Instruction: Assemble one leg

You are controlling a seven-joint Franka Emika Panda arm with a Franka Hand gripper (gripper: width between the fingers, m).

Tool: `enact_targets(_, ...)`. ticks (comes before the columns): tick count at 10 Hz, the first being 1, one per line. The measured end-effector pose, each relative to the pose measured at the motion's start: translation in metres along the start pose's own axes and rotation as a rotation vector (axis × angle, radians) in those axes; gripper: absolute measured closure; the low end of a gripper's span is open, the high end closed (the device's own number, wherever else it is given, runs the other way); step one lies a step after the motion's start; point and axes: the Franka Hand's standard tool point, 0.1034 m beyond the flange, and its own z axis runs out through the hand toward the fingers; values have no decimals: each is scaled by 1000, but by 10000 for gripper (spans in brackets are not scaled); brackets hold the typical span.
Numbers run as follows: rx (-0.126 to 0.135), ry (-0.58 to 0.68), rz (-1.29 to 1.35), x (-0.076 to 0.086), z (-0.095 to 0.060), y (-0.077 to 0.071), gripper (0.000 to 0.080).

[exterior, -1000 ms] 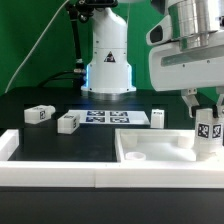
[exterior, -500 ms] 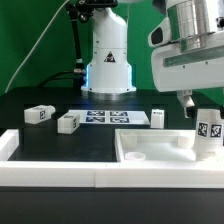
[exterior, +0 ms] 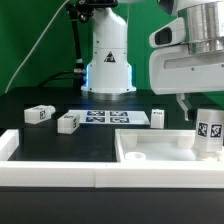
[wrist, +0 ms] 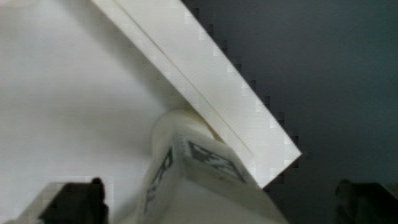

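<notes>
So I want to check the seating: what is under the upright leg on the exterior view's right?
The leg stands on a corner of the large white rimmed piece. Any hole beneath its foot is covered by the leg itself.

- Black table (exterior: 60,145), matte, lying under everything; dark in the wrist view as well.
- Marker board (exterior: 112,118), thin, flat and white, resting near the middle of the table, printed with several black-and-white tags.
- Large flat white square piece (exterior: 160,148), lying on the table at the exterior view's right; low round boss (exterior: 135,156) in its near corner; raised rim (wrist: 196,80) crossing the wrist view on a slant.
- Long white wall (exterior: 60,172) along the table's near edge, turning back at the exterior view's left.
- Green backdrop (exterior: 30,40) behind.
</notes>
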Motion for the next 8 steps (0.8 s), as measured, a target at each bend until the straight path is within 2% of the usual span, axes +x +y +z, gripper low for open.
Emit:
enact_targets(6,-13,53,-489,-2,4,2,151)
enact_targets(8,-25,49,-680,0,5,7,151)
